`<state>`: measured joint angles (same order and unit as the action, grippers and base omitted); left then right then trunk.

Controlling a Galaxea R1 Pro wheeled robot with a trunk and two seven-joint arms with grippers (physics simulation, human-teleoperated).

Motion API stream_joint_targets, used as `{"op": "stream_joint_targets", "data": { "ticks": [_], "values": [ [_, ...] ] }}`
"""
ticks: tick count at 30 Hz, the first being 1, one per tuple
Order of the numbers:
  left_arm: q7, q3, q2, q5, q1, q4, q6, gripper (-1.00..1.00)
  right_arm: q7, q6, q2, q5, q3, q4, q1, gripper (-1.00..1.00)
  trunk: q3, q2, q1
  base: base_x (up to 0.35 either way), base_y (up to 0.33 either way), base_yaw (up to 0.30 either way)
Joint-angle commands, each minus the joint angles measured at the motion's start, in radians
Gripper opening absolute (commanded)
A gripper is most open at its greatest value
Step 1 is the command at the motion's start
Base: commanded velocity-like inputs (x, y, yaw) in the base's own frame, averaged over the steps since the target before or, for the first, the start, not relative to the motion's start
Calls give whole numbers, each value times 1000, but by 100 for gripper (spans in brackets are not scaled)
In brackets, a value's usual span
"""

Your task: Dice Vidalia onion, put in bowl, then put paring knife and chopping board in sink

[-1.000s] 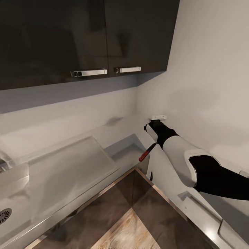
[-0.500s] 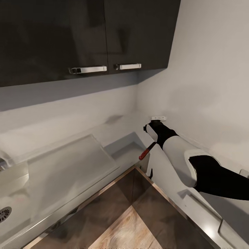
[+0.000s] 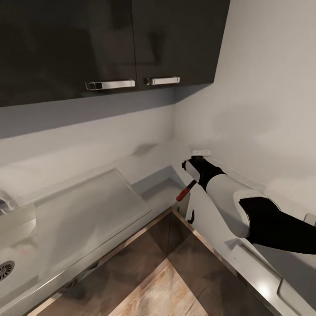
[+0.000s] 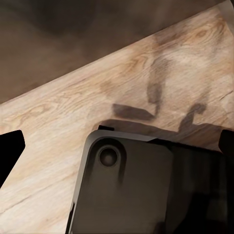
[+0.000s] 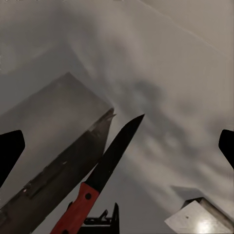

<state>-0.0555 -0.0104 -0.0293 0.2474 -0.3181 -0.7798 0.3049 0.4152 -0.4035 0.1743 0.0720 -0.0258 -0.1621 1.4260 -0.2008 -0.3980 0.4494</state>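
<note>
With the paring knife (image 5: 105, 170) lying below the open right tool (image 3: 192, 172), hold still in the corner, blade resting on the surface (image 3: 79, 210).

Dark wall cabinets (image 3: 109, 44) with chrome handles (image 3: 110, 84); below, seemingly wooden floor (image 3: 153, 289).

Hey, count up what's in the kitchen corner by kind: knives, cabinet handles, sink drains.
Knives: 1, red-handled dark-bladed paring knife on the counter below the open right gripper
Chrome bar cabinet handles: 2
Round steel sink drains: 1
Total: 4
</note>
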Motion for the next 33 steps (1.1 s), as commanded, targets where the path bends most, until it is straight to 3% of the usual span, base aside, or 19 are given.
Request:
{"op": "stream_joint_targets", "data": {
  "ticks": [1, 29, 33],
  "values": [
    [-6, 0, 0, 10, 0, 0, 0, 100, 5, 6, 0, 9, -3, 7, 1, 100, -2, -2, 1, 0, 0, 0],
    [-6, 0, 0, 10, 0, 6, 0, 100, 6, 5, 0, 11, -3, 13, 1, 100, -2, -2, 1, -11, 4, 0],
    [-6, 0, 0, 10, 0, 7, 0, 100, 6, 5, 0, 31, -3, 13, 1, 100, -2, -2, 1, -225, 123, 0]
  ]
}}
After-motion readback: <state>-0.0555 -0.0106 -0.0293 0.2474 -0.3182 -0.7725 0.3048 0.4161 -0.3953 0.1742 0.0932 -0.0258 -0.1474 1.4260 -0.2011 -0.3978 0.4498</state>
